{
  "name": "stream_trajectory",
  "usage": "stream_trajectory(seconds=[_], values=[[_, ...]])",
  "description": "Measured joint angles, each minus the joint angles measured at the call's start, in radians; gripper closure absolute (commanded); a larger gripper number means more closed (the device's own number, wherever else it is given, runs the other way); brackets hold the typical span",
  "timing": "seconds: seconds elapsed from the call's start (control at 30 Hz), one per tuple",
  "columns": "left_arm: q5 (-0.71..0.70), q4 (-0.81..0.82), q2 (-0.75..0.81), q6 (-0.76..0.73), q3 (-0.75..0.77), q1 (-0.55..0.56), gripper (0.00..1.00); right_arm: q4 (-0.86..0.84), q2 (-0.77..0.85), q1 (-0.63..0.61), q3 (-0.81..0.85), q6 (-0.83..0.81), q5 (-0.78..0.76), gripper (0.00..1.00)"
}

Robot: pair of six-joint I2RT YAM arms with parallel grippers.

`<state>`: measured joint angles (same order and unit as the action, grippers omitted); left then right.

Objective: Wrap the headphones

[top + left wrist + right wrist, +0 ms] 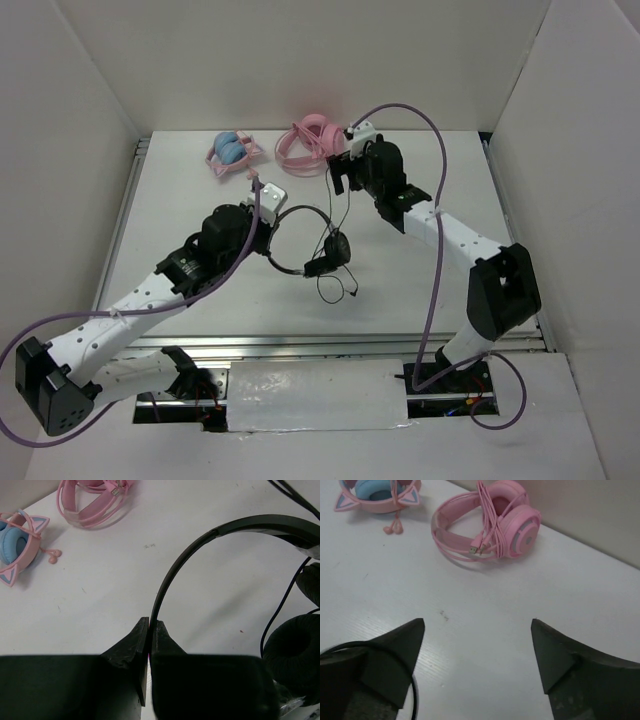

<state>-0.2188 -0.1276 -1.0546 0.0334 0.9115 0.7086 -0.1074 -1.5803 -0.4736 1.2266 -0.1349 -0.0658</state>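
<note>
At the back left of the tabletop [400, 290] lie the pink headphones with blue earcups [232, 150], with cat-ear tips and a pair of small pink earbuds dangling beside them.

Nearer and just to their right, the left pincer [150, 625] is closed tight on the thin black headband of the headphones [338, 247]. In the left wrist view its two fingertips meet with the band pinched between them. From that grip the band arcs up and to the right.

The headphones hang in the air over the middle of the tabletop, between the two arms. Their two round black earcups are close together at the right end of the band, one partly over the other. The long thin cable [335, 290] hangs below the earcups in a loose loop in the air, and another strand runs up from them toward the right arm.

Behind them, at the back centre, the all-pink headphones [308, 143] rest with their own pink cord bundled across the band.

Just right of those, the right pincer [478, 622] hangs with its jaws spread wide and nothing between them. A black strand curves past one of its fingers [395, 655] in the wrist view; whether it touches cannot be told.
</note>
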Motion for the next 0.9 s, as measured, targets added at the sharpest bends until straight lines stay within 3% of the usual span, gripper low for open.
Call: stream_trajectory(seconds=[0.33,0.67,0.8,0.9], values=[[-0.027,-0.084,-0.045,0.183,0.203,-0.124,1.00,0.081,-0.028,0.007,0.023,0.071,0.054,0.00],[0.018,-0.170,-0.159,0.331,0.244,-0.262,1.00,0.161,0.368,0.082,0.005,0.202,0.233,0.00],[0.042,-0.193,-0.161,0.365,0.233,-0.281,1.00,0.183,0.435,0.116,0.007,0.225,0.267,0.00],[0.058,-0.201,-0.168,0.388,0.233,-0.299,1.00,0.192,0.485,0.120,-0.089,0.227,0.293,0.00]])
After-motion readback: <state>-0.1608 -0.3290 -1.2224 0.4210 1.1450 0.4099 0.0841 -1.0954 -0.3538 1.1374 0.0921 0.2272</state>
